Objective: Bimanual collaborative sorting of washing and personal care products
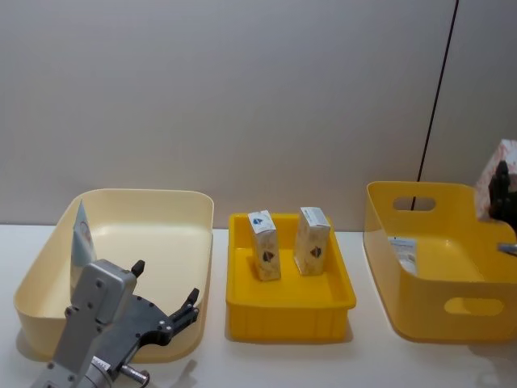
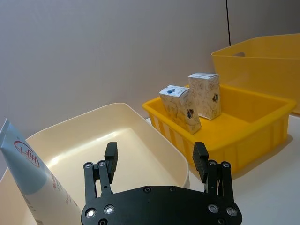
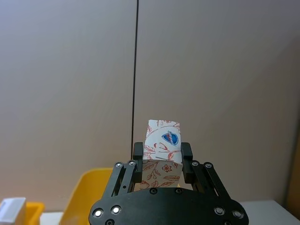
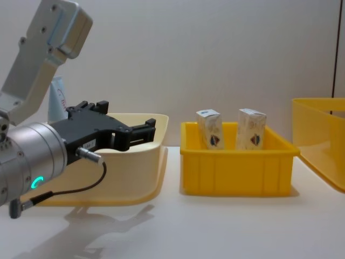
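In the head view, your left gripper (image 1: 166, 295) sat at the lower left of the frame, its black fingers spread apart with nothing between them, over the near edge of the cream plastic bin (image 1: 161, 200). A pale blue-white squeeze tube (image 1: 81, 242) stood upright against that bin's left wall. In the middle, two small white cartons with orange swirls (image 1: 264, 245) stood in the shallow yellow plastic crate (image 1: 289, 307), the left one tilted, the right one (image 1: 313, 241) upright. At the right edge your right gripper (image 1: 502, 198) showed dark beside a red-patterned carton (image 1: 490, 176), above the tall yellow bin with handle slots (image 1: 404, 267); another tube's end (image 1: 405, 253) lay inside that bin.

In the left wrist view, you had the fingers (image 2: 110, 159) wide apart and empty above the cream bin (image 2: 154, 140), the tube (image 2: 35, 176) leaning at lower left, the two cartons (image 2: 180, 108) in the yellow crate (image 2: 253, 126) beyond.

In the right wrist view, your right gripper (image 3: 162, 161) was clamped on a white carton with red floral print and a blue emblem (image 3: 162, 147), held up in the air at centre frame, the tall yellow bin (image 3: 86, 197) below.

In the chest view, your left gripper (image 4: 137, 132) reached from the left over the cream bin (image 4: 145, 162), fingers parted; the cartons (image 4: 211, 128) stood in the crate (image 4: 237, 170) at centre.
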### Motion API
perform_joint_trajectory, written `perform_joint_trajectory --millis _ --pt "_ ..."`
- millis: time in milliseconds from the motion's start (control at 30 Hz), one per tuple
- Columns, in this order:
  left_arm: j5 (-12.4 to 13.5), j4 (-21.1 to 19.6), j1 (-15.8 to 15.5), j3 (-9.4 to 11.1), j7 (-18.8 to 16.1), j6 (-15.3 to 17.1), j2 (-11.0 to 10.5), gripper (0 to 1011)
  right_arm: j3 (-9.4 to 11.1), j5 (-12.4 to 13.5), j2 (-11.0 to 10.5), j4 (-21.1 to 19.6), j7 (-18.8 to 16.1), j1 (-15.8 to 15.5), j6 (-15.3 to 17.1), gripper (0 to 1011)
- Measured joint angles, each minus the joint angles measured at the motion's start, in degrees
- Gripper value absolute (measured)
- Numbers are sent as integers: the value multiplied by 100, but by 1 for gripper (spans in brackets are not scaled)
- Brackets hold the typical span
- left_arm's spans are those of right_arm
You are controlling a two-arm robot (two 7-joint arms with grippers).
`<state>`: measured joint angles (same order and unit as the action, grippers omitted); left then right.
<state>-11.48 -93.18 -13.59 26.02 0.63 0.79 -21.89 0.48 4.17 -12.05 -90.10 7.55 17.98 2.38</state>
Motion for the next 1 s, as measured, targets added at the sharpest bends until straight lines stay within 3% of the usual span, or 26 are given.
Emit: perform_joint_trajectory --millis 467,900,1000 --pt "0 0 0 0 0 0 0 1002 41 -45 -14 -106 -55 -95 1036 460" --pt "0 0 0 0 0 0 0 1002 -36 -118 55 -32 -92 -87 1393 460" --pt "0 0 0 0 0 0 0 1002 -47 -132 65 -24 -95 -85 1437 522"
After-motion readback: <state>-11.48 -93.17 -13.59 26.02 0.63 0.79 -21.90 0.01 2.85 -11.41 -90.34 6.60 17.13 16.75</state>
